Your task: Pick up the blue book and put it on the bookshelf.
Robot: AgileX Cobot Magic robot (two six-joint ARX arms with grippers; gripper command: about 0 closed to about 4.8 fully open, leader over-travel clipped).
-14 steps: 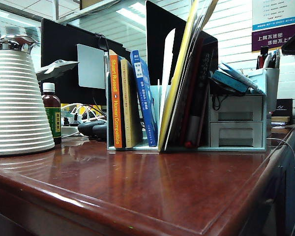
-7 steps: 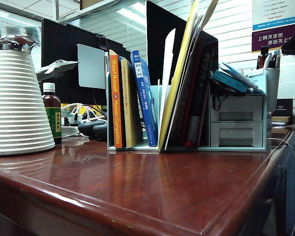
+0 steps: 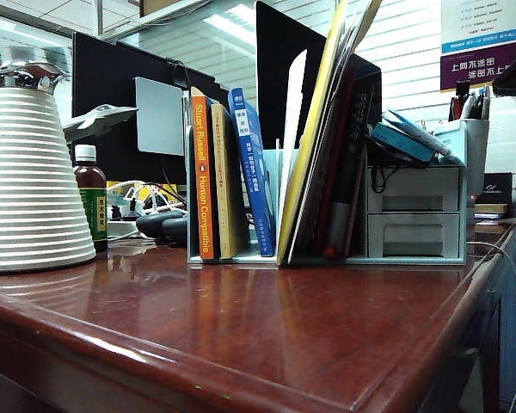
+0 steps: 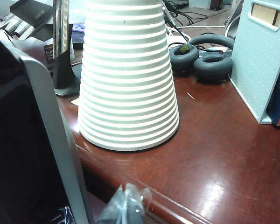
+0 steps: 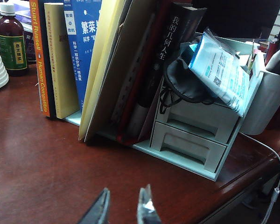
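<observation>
blue book (image 3: pixel 251 172) | leaning upright | in mint bookshelf (image 3: pixel 270 185)

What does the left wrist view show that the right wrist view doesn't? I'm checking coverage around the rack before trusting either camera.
Only the left wrist view: the black headphones, the full white ribbed cone, and the left pincer, shut at the table edge.

Only the right wrist view: the blue book standing in the bookshelf, the two-drawer unit, the brown bottle, and the right pincer hovering over the table, slightly apart and holding nothing.

Both: the red-brown table, the bookshelf and the orange-spined book.
</observation>
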